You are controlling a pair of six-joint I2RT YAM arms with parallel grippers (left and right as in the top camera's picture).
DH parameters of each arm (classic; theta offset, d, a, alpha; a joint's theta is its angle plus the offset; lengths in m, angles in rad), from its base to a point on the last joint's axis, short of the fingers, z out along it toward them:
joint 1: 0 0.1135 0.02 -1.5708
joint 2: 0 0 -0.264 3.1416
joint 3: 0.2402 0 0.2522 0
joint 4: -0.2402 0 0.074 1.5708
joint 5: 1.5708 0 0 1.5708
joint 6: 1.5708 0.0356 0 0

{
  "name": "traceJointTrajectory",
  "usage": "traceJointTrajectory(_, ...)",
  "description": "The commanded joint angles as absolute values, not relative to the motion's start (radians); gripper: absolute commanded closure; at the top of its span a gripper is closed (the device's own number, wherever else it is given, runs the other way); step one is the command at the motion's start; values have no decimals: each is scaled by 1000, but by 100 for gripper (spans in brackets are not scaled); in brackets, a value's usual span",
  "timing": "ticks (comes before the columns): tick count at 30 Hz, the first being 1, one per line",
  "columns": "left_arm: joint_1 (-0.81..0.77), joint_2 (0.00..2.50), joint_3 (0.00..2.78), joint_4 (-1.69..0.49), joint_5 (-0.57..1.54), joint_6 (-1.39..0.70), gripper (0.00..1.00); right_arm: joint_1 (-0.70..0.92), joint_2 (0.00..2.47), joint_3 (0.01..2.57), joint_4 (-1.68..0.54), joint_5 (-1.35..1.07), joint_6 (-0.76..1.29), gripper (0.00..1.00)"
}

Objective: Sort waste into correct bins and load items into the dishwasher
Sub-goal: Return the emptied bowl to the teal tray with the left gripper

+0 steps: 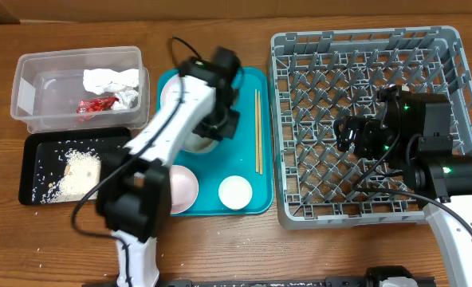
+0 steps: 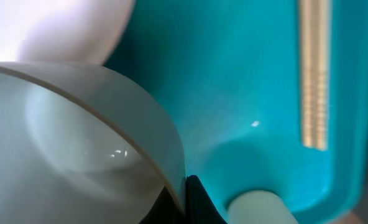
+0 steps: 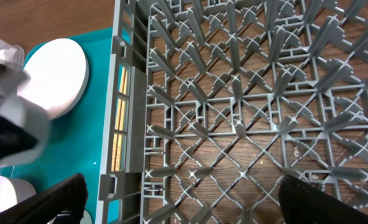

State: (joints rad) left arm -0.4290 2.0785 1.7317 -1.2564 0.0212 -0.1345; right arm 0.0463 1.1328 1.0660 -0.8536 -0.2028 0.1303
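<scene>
well, the rack (image 1: pixel 363 119) stands bare on my right, and my right gripper (image 1: pixel 349 134) hangs over its lattice with fingers spread wide, holding nothing. on the teal tray (image 1: pixel 252 171) my left gripper (image 1: pixel 218 126) sits low at the white bowl (image 2: pixel 78 143), whose rim runs right up against one finger, though i cannot tell if i'm clamped on it. if i lift with only that thin rim pinched, i reckon the slick bowl could twist loose and knock the chopsticks (image 1: pixel 257 131) or the cup (image 1: pixel 235 192) nearby.
</scene>
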Motion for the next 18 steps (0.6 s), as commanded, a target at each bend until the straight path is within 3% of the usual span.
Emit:
traceJointTrajectory(1,-447,2149,1719,-1260,-64,-165,96,44,1131,1090,-848,-204,126,0)
traceJointTrajectory(4,-448,2185,1719,-1270,-64,-165,95,44,1131,1090,-849,-204,126,0)
traceJointTrajectory(5,-445,2188,1719,-1277,-64,-165,88,44,1131,1090,-849,-204,126,0)
traceJointTrajectory(8,-437,2177,1730,-1283,-63,-166,39,44,1132,1090,-847,-204,126,0)
traceJointTrajectory(10,-432,2164,1769,-1299,-62,-165,21,44,1134,1090,-847,-204,126,0)
traceJointTrajectory(14,-432,2130,1926,-1388,-59,-156,14,44,1142,1090,-847,-204,126,0)
traceJointTrajectory(18,-432,2113,2065,-1483,-15,-104,13,44,1151,1090,-847,-204,127,0)
